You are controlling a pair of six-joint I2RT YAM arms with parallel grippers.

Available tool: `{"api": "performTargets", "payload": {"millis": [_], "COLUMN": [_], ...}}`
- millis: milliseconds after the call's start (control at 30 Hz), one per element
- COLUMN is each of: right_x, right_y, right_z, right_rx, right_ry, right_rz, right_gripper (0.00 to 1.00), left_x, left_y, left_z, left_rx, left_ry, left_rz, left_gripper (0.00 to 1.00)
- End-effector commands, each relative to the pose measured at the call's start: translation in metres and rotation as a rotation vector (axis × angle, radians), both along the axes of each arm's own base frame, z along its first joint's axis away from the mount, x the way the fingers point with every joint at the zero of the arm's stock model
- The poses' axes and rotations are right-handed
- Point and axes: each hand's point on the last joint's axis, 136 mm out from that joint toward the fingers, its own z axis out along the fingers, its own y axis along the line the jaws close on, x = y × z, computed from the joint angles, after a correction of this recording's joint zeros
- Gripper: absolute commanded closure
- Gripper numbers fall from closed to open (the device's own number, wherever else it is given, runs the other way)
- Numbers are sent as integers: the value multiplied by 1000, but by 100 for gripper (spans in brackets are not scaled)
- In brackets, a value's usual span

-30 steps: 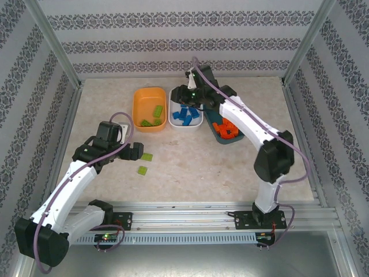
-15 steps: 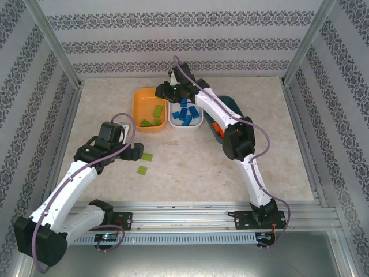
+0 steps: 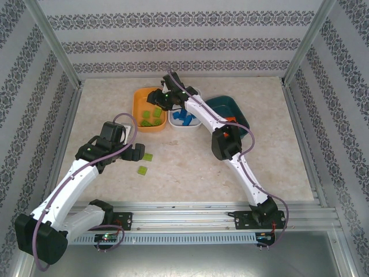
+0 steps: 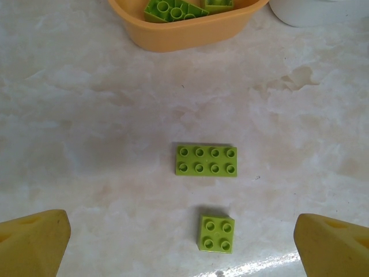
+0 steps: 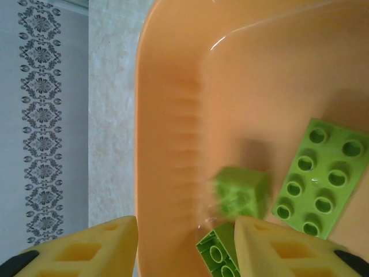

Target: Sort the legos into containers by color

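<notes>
Just ahead of the left gripper (image 4: 184, 247), two lime green legos are lying on the table (image 4: 86, 115): a square brick (image 4: 217, 233) nearest, a longer brick (image 4: 206, 160) beyond, its long axis running across the finger gap; the jaws are standing wide apart, empty; the orange tub (image 4: 184, 32) is sitting further ahead; the right gripper (image 5: 185, 245), likewise spread and empty, is hovering over that tub.

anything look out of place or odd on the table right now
A lime green eight-stud brick and a four-stud brick lie loose on the table, outside the orange tub that holds other green bricks. Nothing looks spilled or damaged.
</notes>
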Motion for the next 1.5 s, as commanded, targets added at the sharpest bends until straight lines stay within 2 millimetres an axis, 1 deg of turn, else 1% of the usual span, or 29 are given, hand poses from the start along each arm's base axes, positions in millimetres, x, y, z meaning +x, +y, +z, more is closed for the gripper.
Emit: {"api": "performTargets", "payload": {"millis": [0, 67, 233, 300, 400, 500, 567, 633, 700, 767, 833, 867, 900, 933, 1000, 1067, 1167, 1233, 1300, 1467], "right_x": [2, 1, -2, -4, -13, -34, -55, -77, -104, -127, -149, -161, -173, -182, -206, -225, -247, -257, -264, -271], "right_y": [11, 10, 8, 6, 4, 3, 1, -4, -13, -27, -48, -62, -76, -87, -106, -124, -145, -153, -157, -157], "right_z": [24, 26, 35, 43, 61, 83, 93, 100, 101, 93, 76, 61, 49, 41, 23, 10, -3, -11, -18, -19], "right_rx": [43, 39, 31, 29, 18, -1, -47, -86, -119, -139, -160, -184, -207, -223, -243, -276, -312, -314, -311, -273], "right_ry": [-57, -60, -69, -80, -104, -128, -164, -205, -225, -222, -201, -176, -156, -143, -108, -90, -79, -70, -56, -55], "right_rz": [9, 11, 20, 26, 45, 93, 122, 140, 158, 158, 145, 136, 125, 114, 119, 115, 113, 113, 112, 112], "right_gripper": [47, 43, 40, 40, 39, 38, 37, 37, 36, 36, 35, 35, 35, 35, 35, 35, 35, 35, 35, 35], "left_x": [1, 1, 2, 2, 2, 1, 1, 0, 0, -1, -3, -4, -7, -8, -12, -15, -14, -18, -26, -36], "left_y": [-6, -5, -5, -4, -4, -5, -7, -8, -9, -10, -14, -17, -23, -27, -32, -36, -36, -35, -39, -42], "left_z": [3, 3, 3, 2, 2, -1, -3, -6, -9, -13, -20, -26, -33, -39, -51, -57, -60, -63, -68, -79], "left_rx": [-7, -5, -3, 0, 2, 0, -4, -5, -4, -7, -13, -23, -33, -29, -13, -8, 12, 26, 24, 32], "left_ry": [-16, -18, -18, -17, -15, -5, 4, 16, 33, 55, 90, 119, 154, 185, 259, 301, 353, 408, 457, 471], "left_rz": [-26, -26, -25, -22, -24, -30, -38, -43, -46, -48, -54, -62, -80, -91, -94, -90, -74, -50, -34, 5], "left_gripper": [0, 0, 0, 0, 0, 0, 0, 0, 0, 2, 5, 7, 9, 10, 11, 12, 15, 17, 17, 19]}}
